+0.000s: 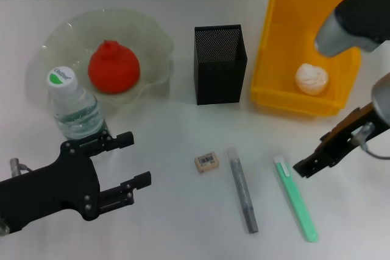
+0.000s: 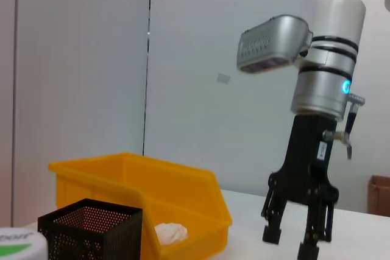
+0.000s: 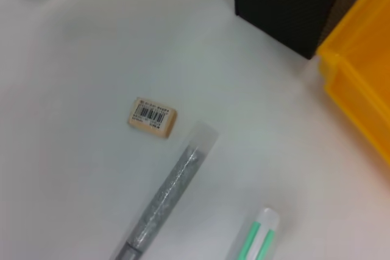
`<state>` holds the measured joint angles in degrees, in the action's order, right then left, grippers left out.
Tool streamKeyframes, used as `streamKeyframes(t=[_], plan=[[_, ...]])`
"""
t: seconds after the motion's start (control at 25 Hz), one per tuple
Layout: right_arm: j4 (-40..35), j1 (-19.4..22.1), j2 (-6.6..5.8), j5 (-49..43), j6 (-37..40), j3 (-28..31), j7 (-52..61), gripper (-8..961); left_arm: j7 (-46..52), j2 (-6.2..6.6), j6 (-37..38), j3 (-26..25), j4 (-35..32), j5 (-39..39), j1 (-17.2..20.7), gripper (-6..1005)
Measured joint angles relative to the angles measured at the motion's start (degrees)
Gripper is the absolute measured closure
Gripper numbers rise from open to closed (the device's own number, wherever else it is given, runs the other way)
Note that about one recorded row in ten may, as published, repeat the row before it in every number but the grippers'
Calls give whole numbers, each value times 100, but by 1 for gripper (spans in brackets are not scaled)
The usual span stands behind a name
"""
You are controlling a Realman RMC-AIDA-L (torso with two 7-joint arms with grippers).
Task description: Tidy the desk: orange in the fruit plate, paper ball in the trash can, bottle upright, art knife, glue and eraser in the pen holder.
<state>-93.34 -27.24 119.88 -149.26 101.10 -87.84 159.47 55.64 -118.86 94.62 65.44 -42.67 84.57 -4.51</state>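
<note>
- Orange in plate, far left of desk.
- Bottle upright, white cap up, just in front of plate near its left edge.
- L gripper low at front left, just in front of bottle; fingers apart, nothing held.
- Holder mid-desk betw. plate and bin; touching or just beside bin: can't tell.
- Paper ball inside bin, toward its near wall.
- Eraser, glue, knife flat on desk in a row, front of holder and bin, left to right, apart from each other.
- Glue w/ clear cap end toward holder; knife w/ white tip pointing same way.
- R gripper above desk just right of knife's tip; fingers spread in left wrist view, empty.
</note>
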Motion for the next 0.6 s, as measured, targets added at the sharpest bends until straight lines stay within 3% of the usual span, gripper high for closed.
streamKeyframes(t=[0.6], plan=[[745, -116, 0, -164, -971, -929, 433, 203, -21, 11, -79, 13, 146, 14, -99, 300]])
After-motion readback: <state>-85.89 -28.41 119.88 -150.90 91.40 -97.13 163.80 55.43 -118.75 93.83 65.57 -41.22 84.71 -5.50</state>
